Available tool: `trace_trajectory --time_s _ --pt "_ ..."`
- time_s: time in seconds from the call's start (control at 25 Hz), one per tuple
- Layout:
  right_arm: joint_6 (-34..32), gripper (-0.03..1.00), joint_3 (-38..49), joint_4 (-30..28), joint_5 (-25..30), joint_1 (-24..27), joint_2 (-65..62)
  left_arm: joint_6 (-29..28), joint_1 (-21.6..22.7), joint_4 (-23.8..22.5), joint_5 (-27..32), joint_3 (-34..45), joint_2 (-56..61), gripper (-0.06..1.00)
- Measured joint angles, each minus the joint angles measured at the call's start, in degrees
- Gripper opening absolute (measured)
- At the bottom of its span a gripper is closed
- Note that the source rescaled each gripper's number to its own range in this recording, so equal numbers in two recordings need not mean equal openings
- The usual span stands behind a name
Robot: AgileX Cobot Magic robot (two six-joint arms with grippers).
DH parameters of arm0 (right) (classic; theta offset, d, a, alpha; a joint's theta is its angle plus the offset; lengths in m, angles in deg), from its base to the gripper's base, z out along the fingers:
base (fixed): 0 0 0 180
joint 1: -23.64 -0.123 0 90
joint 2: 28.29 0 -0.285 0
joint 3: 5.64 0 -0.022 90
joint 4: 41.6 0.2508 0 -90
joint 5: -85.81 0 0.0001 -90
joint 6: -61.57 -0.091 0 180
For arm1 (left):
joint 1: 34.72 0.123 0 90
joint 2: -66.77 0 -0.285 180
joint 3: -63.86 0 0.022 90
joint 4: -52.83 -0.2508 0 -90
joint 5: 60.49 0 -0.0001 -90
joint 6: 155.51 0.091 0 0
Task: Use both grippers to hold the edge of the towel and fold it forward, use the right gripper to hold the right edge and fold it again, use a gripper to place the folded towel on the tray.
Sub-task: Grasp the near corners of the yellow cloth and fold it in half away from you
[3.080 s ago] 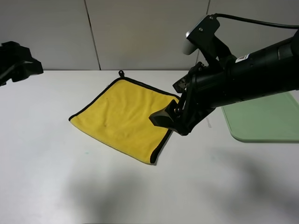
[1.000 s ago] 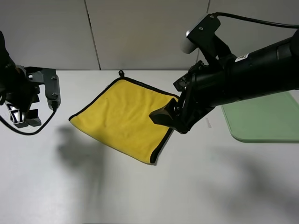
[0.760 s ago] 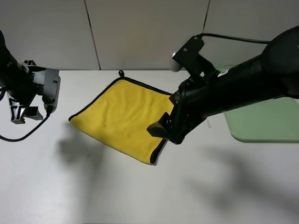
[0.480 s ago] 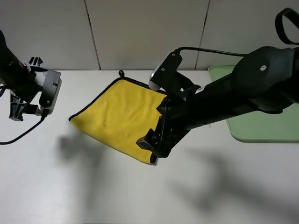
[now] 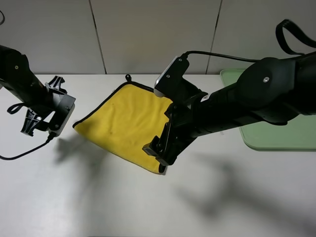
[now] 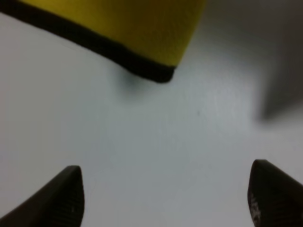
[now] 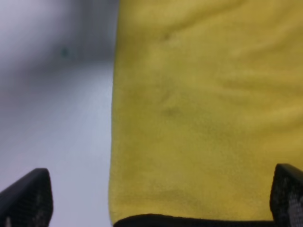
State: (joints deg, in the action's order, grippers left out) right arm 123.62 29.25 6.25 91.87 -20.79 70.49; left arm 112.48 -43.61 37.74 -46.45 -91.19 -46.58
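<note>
The yellow towel point(image 5: 128, 118) with black edging lies flat and unfolded on the white table, turned like a diamond. My right gripper point(image 5: 157, 150) is well above the towel's near corner. In the right wrist view the gripper point(image 7: 161, 203) is open, its fingers spread wide over the yellow cloth point(image 7: 199, 109). My left gripper point(image 5: 49, 106) is just left of the towel's left corner and apart from it. In the left wrist view the gripper point(image 6: 163, 198) is open and empty, with the towel corner point(image 6: 158, 73) ahead of it. The green tray point(image 5: 296, 133) lies at the right.
The right arm crosses over the towel's right edge and part of the tray. A small black hanging loop point(image 5: 128, 78) sticks out at the towel's far corner. The grey wall stands behind the table. Bare table lies in front of the towel.
My right gripper has moved left and down along the towel's right edge to its near corner. My left arm has come in from the left and lowered toward the towel's left corner.
</note>
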Motion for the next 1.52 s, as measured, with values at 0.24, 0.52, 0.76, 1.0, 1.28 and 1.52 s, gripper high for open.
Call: trace_trajectory --time_s 0.24,0.52,0.76,1.0,1.28,1.52 --pt "0.0 1.00 0.0 0.0 -1.3 0.0 1.2 2.1 -3.5 0.0 -3.8 0.0 -2.9 0.70" --pt "0.0 1.00 0.0 0.1 -1.4 0.0 1.6 1.6 -5.3 1.5 -6.5 -0.1 -5.5 0.70" --pt "-0.2 1.00 0.0 0.1 -1.4 0.0 1.7 1.6 -5.3 1.7 -8.4 -0.1 -5.9 0.70" --pt "-0.2 1.00 0.0 0.1 -1.4 0.0 1.7 1.8 -5.3 1.7 -8.3 -0.1 -5.9 0.70" --pt "-0.2 1.00 0.0 0.1 -1.4 0.0 1.7 2.5 -5.3 1.7 -7.9 -0.1 -6.1 0.70" --pt "-0.2 1.00 0.0 0.2 -1.4 0.0 1.7 8.6 -5.4 1.7 -9.3 -0.8 -7.9 0.69"
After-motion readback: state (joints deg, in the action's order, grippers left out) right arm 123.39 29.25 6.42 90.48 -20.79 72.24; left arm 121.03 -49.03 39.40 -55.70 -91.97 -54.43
